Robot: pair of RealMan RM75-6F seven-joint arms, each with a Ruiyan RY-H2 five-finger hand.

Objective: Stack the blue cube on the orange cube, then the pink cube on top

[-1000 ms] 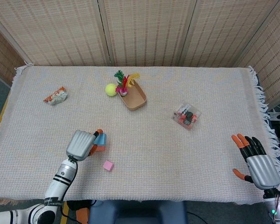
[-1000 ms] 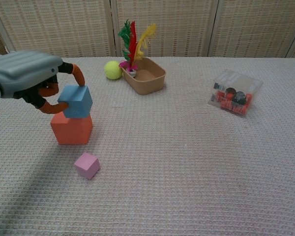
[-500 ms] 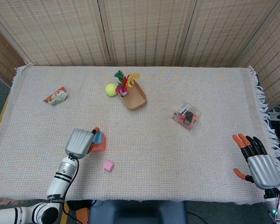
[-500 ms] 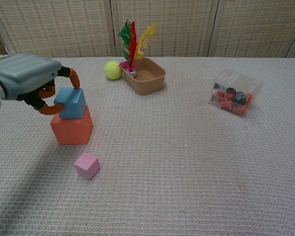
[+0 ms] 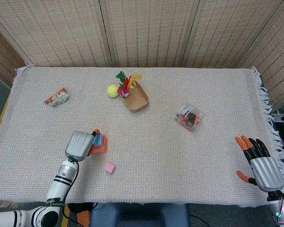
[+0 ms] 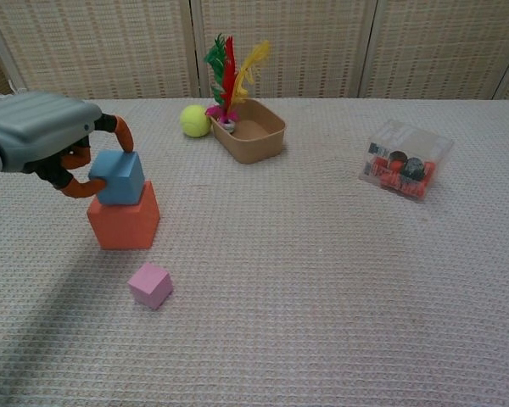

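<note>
Woven cloth covers the table [image 6: 339,297]. At about 8 o'clock the left hand [image 6: 42,136] grips the blue cube [image 6: 119,176], seated on the orange cube [image 6: 125,222]. The pink cube [image 6: 149,285] waits nearby at 6 o'clock. The right hand [image 5: 260,163] idles, fingers spread, holding nothing.

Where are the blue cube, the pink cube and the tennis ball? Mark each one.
blue cube [image 6: 120,175]: chest view, its front face.
pink cube [image 6: 149,285]: chest view, its top front corner.
tennis ball [image 6: 195,120]: chest view, middle of the ball.
</note>
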